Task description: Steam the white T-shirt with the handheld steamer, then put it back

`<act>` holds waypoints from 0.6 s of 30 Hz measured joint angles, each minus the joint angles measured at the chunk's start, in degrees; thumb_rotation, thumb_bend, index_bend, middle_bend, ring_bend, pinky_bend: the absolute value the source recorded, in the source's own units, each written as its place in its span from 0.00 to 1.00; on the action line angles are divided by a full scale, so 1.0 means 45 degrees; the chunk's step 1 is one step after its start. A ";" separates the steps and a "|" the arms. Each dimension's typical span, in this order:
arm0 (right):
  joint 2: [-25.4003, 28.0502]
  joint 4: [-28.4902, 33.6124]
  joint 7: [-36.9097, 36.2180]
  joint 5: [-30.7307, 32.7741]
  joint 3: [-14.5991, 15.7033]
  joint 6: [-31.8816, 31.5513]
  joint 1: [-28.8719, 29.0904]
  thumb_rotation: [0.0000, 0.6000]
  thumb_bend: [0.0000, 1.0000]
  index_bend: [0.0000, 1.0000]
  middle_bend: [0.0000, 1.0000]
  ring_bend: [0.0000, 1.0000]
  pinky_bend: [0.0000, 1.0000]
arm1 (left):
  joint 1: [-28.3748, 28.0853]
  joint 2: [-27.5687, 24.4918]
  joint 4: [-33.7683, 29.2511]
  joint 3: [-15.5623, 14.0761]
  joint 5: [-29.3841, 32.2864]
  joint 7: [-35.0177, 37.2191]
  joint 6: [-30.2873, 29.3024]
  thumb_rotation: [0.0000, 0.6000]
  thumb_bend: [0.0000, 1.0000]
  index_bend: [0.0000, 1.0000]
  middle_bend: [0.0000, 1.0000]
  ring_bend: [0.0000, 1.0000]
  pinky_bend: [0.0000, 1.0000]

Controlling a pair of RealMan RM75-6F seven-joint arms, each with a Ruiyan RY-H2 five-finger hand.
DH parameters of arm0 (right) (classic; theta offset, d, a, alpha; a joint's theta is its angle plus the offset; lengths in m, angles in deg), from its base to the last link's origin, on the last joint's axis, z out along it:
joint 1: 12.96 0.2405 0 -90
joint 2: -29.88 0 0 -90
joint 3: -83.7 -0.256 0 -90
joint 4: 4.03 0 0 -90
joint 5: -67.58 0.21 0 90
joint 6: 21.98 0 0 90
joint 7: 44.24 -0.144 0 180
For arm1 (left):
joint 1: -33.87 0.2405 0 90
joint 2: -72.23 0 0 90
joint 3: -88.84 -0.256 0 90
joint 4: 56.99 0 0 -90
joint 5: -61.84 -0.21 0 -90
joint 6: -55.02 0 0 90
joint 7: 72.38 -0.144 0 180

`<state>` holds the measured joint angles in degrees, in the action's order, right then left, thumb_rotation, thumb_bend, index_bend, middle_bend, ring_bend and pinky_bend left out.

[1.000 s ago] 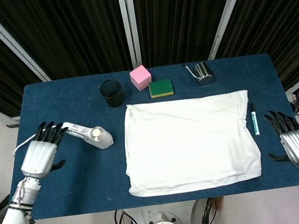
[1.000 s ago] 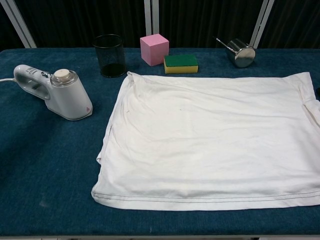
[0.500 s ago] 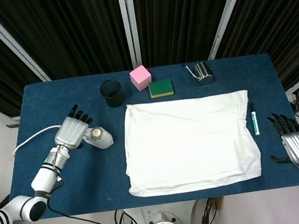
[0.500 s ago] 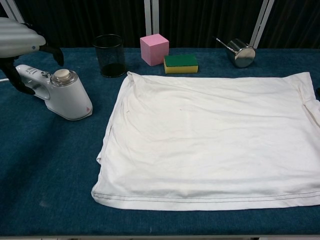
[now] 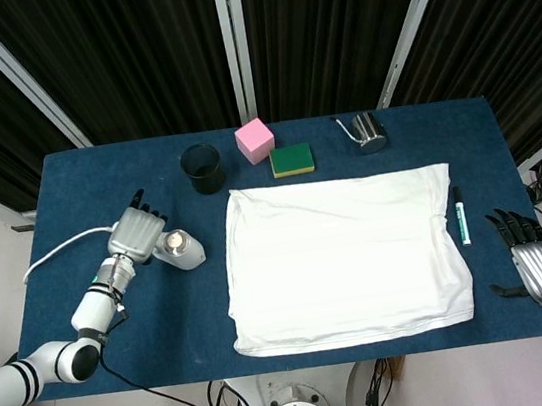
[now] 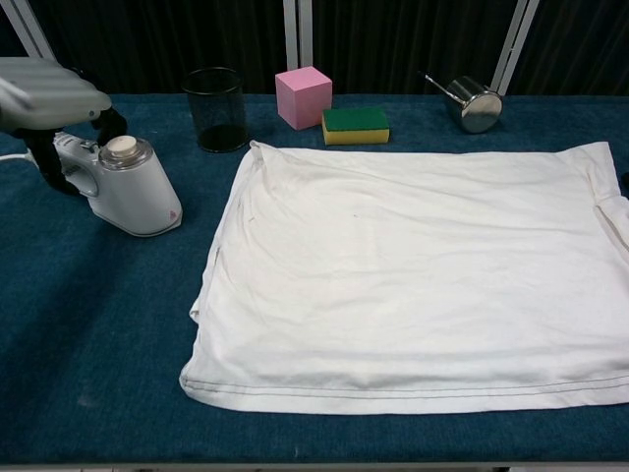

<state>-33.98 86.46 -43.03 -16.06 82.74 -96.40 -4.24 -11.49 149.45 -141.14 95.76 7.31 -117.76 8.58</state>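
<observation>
The white T-shirt [image 5: 344,258] [image 6: 413,285] lies spread flat across the middle and right of the blue table. The white handheld steamer [image 5: 181,248] [image 6: 133,192] stands on the table to its left, with its cable [image 5: 56,251] trailing off to the left. My left hand [image 5: 137,232] [image 6: 49,93] sits over the steamer's handle, its dark fingers curved down on both sides of it but not clamped. The steamer still rests on the table. My right hand [image 5: 535,262] hovers off the table's right edge, fingers straight and apart, holding nothing.
Along the back edge stand a black mesh cup [image 5: 202,167] [image 6: 216,108], a pink cube [image 5: 254,140] [image 6: 303,95], a green-and-yellow sponge [image 5: 291,160] [image 6: 356,125] and a small metal pitcher [image 5: 370,131] [image 6: 477,105]. A marker [image 5: 461,215] lies right of the shirt.
My left hand has swung in from the left, reached the steamer and lowered onto its handle. My right hand has drifted slightly back toward the table's near edge. The steamer has not moved.
</observation>
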 measured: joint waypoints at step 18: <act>-0.0244 -0.0341 -0.0282 0.0215 0.0015 0.0268 0.0035 1.00 0.01 0.00 0.07 0.00 0.11 | -0.0631 0.0319 0.0571 -0.0773 0.1085 0.0223 0.0202 1.00 0.09 0.55 0.59 0.45 0.00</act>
<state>-35.08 84.92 -44.30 -15.09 82.81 -95.20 -4.08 -14.33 150.88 -138.57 92.28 12.19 -116.75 9.48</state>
